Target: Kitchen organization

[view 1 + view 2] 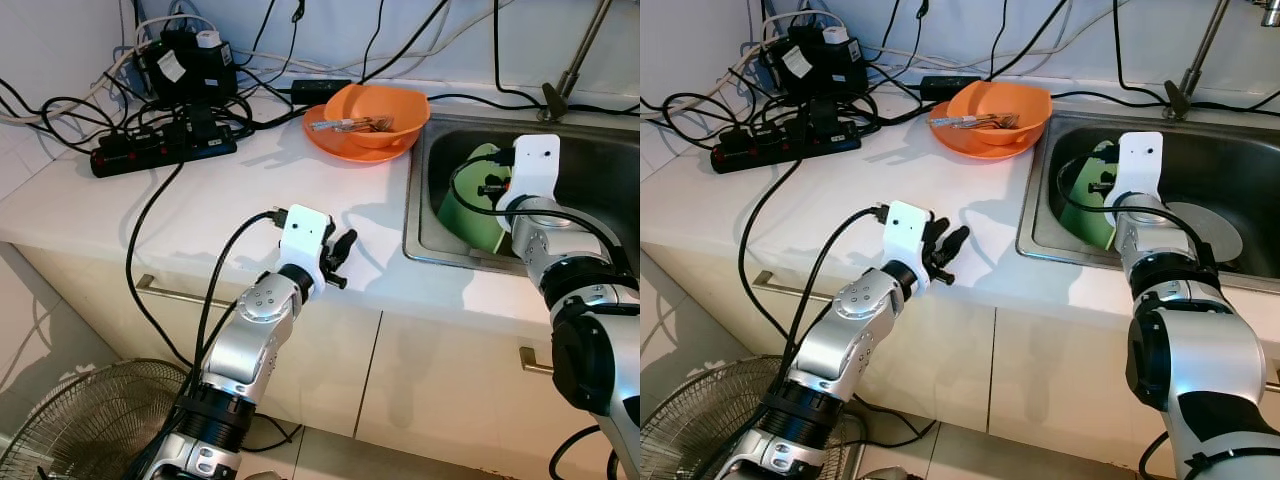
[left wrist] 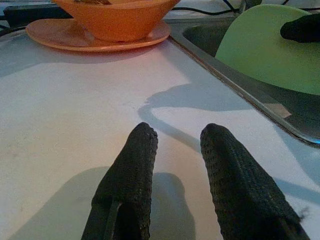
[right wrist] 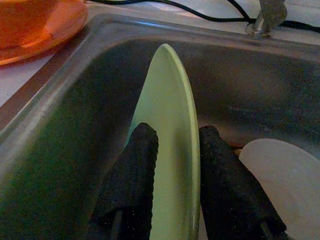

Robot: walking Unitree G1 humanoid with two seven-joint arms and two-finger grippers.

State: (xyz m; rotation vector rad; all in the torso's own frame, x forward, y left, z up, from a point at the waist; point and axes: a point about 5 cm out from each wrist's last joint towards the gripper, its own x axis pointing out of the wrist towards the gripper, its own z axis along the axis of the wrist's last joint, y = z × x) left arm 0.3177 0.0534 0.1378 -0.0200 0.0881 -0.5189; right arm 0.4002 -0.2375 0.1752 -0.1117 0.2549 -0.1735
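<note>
**Q:** State the position of each gripper, nearest first.

**A:** The left gripper (image 1: 343,258) hovers low over the white countertop (image 1: 200,205), near its front edge and short of the sink (image 1: 425,250). In the left wrist view its two black fingers (image 2: 131,175) stand apart with bare counter between them — open, holding nothing. The right gripper (image 3: 172,165) is inside the sink basin, reaching down from the front rim.

**Q:** What does the right gripper hold?

**A:** Nothing. A green plate (image 3: 170,115) stands on edge, leaning toward the left wall of the basin. In the right wrist view one finger lies on each side of the plate near its rim — the jaws are open around it.

**Q:** What else is in the basin?

**A:** A pale round plate (image 3: 285,180) lies flat on the basin floor, just beside the right gripper's outer finger.

**Q:** And farther back on the counter?

**A:** An orange bowl (image 1: 378,112) sits on an orange plate (image 1: 340,143), just beside the sink's left rear corner. Metal cutlery (image 1: 345,124) rests across the bowl. Further left, at the wall, a black power strip (image 1: 160,150) and a black box-shaped device (image 1: 190,62) lie among tangled black cables (image 1: 60,115). The faucet base (image 1: 553,98) stands behind the sink.

**Q:** Anything below counter level?

**A:** Cabinet doors with bar handles (image 1: 175,293), and a floor fan (image 1: 80,420) by the robot's left arm.
</note>
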